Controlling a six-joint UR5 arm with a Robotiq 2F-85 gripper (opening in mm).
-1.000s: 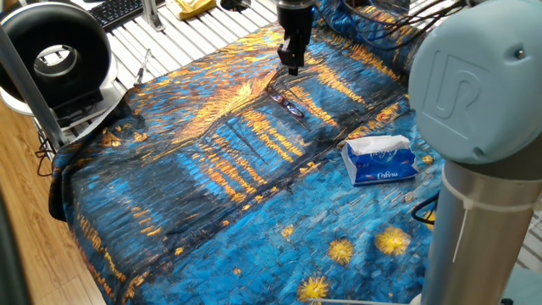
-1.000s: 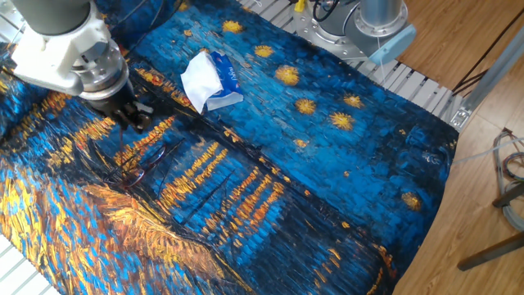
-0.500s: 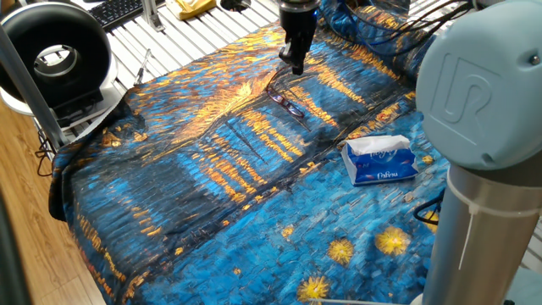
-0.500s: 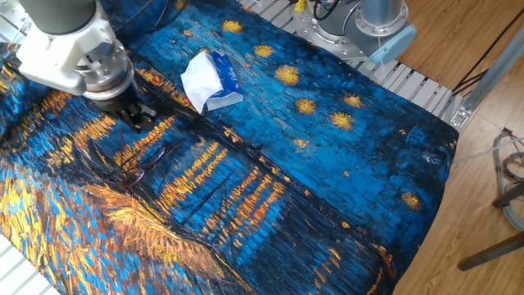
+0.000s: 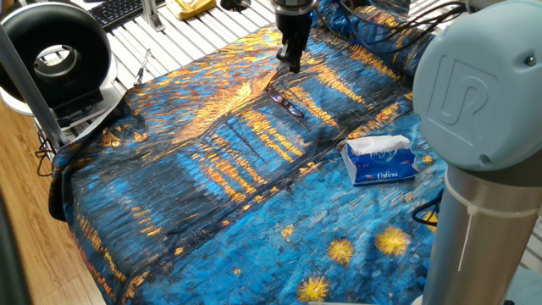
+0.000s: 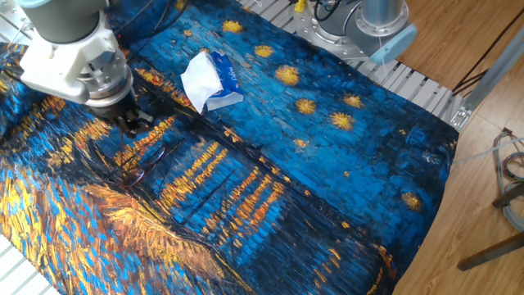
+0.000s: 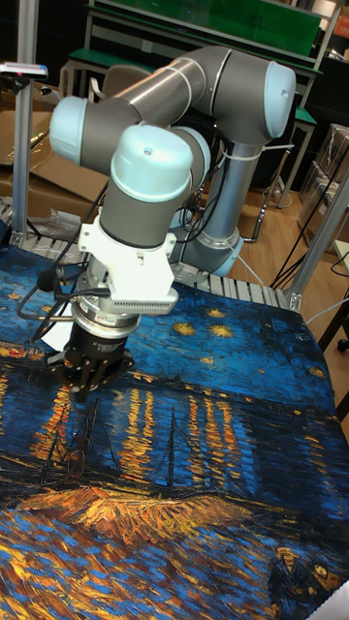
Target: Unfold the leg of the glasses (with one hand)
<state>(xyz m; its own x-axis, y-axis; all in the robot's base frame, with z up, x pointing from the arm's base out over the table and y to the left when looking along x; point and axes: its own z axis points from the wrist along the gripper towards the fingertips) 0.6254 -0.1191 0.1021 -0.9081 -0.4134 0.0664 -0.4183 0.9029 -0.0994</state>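
The glasses [image 5: 289,105] are a small dark wire frame lying on the blue and orange painted cloth [image 5: 212,195], near the far side. They also show in the other fixed view as the glasses [image 6: 146,166]. The leg [image 5: 277,81] is a thin dark wire rising from the frame's side toward my gripper [image 5: 291,66]. My gripper [image 6: 131,129] hangs just above the frame, fingers together at the tip of the leg [image 6: 124,152]. In the tall view my gripper [image 7: 81,390] points straight down, and the frame below it is hard to make out.
A blue tissue pack [image 5: 380,159] lies on the cloth right of the glasses, also seen as the tissue pack [image 6: 210,79]. A black round device [image 5: 55,55] and a keyboard [image 5: 114,10] stand past the cloth's far left edge. The arm's base [image 6: 372,20] is bolted beside the table.
My gripper has shifted only slightly, first a little one way along the cloth and then back. The glasses frame lies in the same spot.
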